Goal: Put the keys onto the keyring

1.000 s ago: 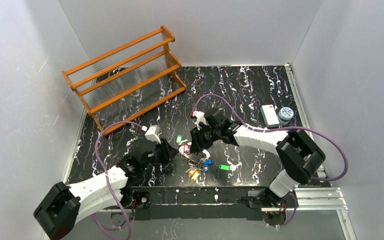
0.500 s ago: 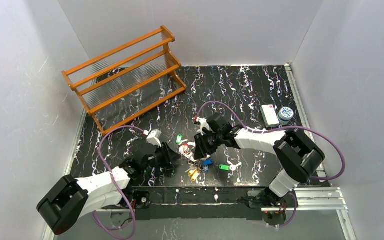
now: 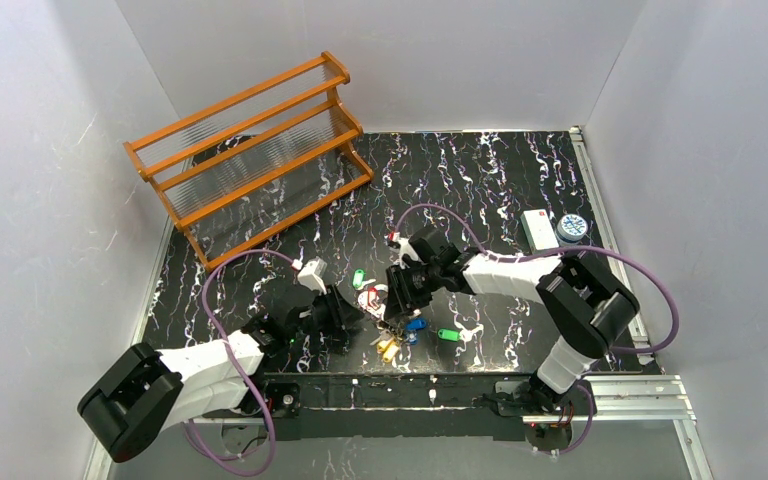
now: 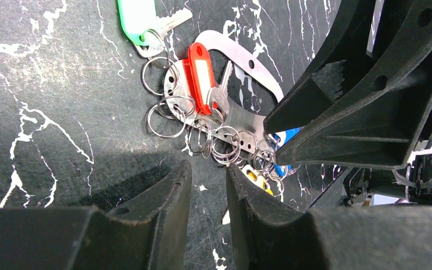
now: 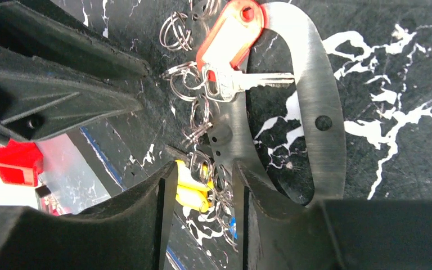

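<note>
Left gripper [image 4: 207, 166] sits low over the black marbled table [image 4: 45, 84], its jaws narrowly parted over bare surface and grasping nothing. Right gripper [image 5: 204, 166] faces it, jaws apart astride a yellow-tagged key [image 5: 188, 188] and small split rings [image 5: 199, 112]; whether they pinch anything cannot be told. Between the two lies the keyring [image 5: 320, 112], flat on the table, with a red-tagged key [image 5: 228, 39] across it. A green-tagged key [image 4: 138, 17] lies just beside it.

1. Spotted the keys [image 3: 390, 345] heaped by the bench's [image 3: 480, 180] near edge, roughly mid-way.
2. Got left gripper [image 3: 352, 312] and right gripper [image 3: 396, 308] crowding that heap from either side.
3. Also seeing a wooden rack [image 3: 250, 150] at the far-left corner.
</note>
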`<act>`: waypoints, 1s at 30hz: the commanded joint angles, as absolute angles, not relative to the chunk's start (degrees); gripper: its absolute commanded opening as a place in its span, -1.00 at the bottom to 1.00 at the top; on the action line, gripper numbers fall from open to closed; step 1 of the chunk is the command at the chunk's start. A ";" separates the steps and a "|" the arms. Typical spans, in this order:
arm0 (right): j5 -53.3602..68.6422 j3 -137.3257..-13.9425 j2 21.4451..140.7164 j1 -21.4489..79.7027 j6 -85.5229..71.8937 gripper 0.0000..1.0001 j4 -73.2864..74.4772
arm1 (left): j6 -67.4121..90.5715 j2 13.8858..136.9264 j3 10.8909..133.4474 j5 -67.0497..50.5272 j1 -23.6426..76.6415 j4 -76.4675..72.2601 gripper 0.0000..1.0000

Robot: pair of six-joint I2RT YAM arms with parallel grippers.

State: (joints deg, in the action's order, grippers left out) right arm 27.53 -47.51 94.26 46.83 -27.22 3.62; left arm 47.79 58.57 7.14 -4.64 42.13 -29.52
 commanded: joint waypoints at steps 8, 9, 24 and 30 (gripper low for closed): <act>19.81 -54.39 97.17 50.71 -30.66 0.07 7.34 | 47.00 56.91 7.09 -3.26 42.34 -28.39 -0.42; 18.68 -55.26 97.70 51.21 -30.62 0.07 8.49 | 47.23 56.61 6.92 -3.14 42.40 -28.27 -0.42; 8.95 -61.22 101.01 56.22 -30.62 -0.16 16.37 | 49.01 55.05 5.58 -0.92 42.36 -28.17 -0.41; 7.99 -61.39 99.36 56.48 -30.12 -0.52 17.80 | 48.78 54.87 5.61 -0.93 42.35 -27.80 -0.41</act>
State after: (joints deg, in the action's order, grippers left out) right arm 10.02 -59.48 100.55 56.03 -30.17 14.94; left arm 49.04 56.01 6.04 -2.13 42.13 -28.45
